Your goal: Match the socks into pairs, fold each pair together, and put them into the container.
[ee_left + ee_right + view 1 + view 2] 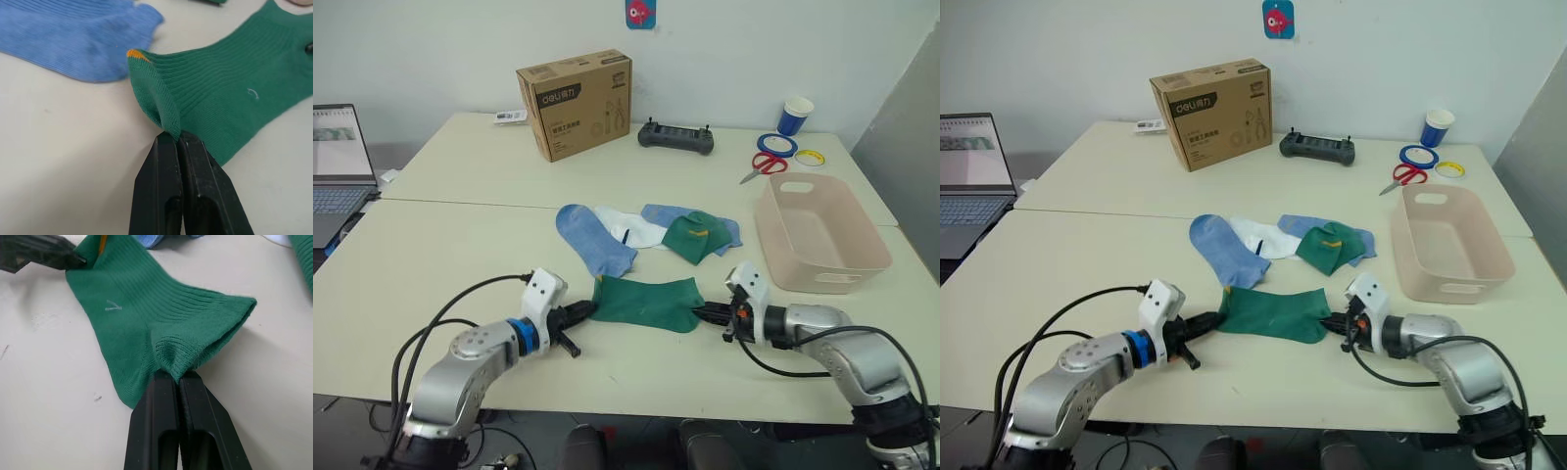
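Green fabric lies stretched between two grippers near the front edge of a cream table (440, 245). This green sock (646, 302) lies flat and lengthwise between the arms. The left gripper (588, 311) is clenched on one end, where the cloth puckers into a small peak beside an orange-yellow mark. The right gripper (703, 314) is clenched on the opposite end, bunching the ribbed cloth at its tips.

The sock is dark green knit, ribbed, with a small pale stitched mark on its upper face. It rests on the table, apart from the heap behind it.

That heap sits toward the table's middle: a blue sock (592, 238) at the left, a white sock (631, 227) partly under its neighbours, a second green sock (693, 237) with a yellow mark lying over another blue sock (724, 227). The pink basin (818, 235) stands to the right of the heap, near the right arm, with nothing visible inside.

The step in hand appears to be pulling this sock flat and taut. To do it well, both pinches should keep hold, the arms should lift together so the cloth stays taut and level, and it should be laid flat on the clear table near the front edge without dragging the blue ones.
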